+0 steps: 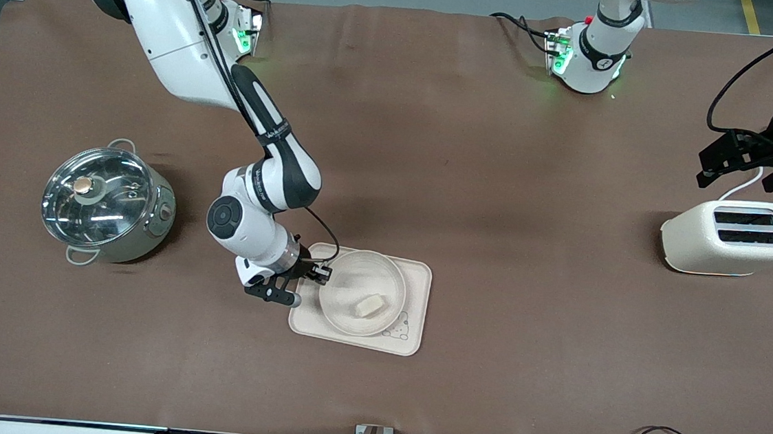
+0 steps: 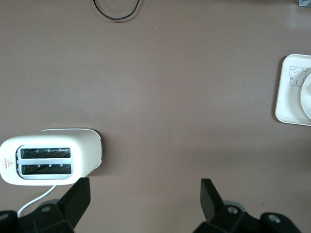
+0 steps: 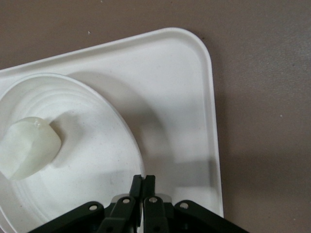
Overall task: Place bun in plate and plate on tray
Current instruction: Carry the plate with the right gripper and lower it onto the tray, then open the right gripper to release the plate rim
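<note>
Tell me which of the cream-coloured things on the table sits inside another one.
The bun: it lies in the plate, itself on the tray. The toaster stands alone.

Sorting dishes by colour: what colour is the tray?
Cream tray, bear drawing; front view.

The left gripper (image 2: pixel 146 204) hangs over bare brown table (image 2: pixel 184 97), fingers (image 2: pixel 210 196) spread wide, a cream toaster (image 2: pixel 48 158) beside it, the tray (image 2: pixel 286 97) well apart.

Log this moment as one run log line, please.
bun: in plate | plate: on tray | right pincer: shut on plate rim | left pincer: open, waiting above toaster
</note>
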{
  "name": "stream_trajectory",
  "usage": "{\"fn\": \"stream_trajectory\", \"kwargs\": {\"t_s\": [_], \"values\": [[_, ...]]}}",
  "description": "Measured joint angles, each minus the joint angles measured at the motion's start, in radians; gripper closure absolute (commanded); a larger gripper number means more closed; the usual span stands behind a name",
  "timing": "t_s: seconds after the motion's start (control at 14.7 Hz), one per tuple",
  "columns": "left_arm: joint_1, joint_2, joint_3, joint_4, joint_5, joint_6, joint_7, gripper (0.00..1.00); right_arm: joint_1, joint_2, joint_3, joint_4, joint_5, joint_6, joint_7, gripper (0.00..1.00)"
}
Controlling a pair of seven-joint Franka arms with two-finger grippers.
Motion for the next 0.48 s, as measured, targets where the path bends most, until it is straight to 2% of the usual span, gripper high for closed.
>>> {"fn": "stream_trajectory", "kwargs": {"t_s": [0.07,0.14,0.2,0.27,0.41,0.48], "values": [[0.000,0.000,0.000,0.000,0.000,0.000,0.000,0.00,-0.001,0.008,0.000,0.008,0.004,0.000,0.000,0.98],[0.000,0.000,0.000,0.000,0.000,0.000,0.000,0.00,-0.002,0.012,0.000,0.013,0.007,0.000,-0.001,0.93],[0.000,0.000,0.000,0.001,0.000,0.000,0.000,0.00,-0.003,0.013,0.000,0.016,0.009,0.000,-0.003,0.76],[0.000,0.000,0.000,0.001,0.000,0.000,0.000,0.00,-0.004,0.013,0.000,0.018,0.010,0.000,-0.005,0.48],[0.000,0.000,0.000,0.001,0.000,-0.005,0.000,0.00,-0.005,0.013,0.000,0.020,0.012,-0.002,-0.006,0.26],[0.000,0.000,0.000,0.001,0.000,-0.010,0.000,0.00,-0.005,0.013,0.000,0.021,0.021,-0.003,-0.007,0.09]]}}
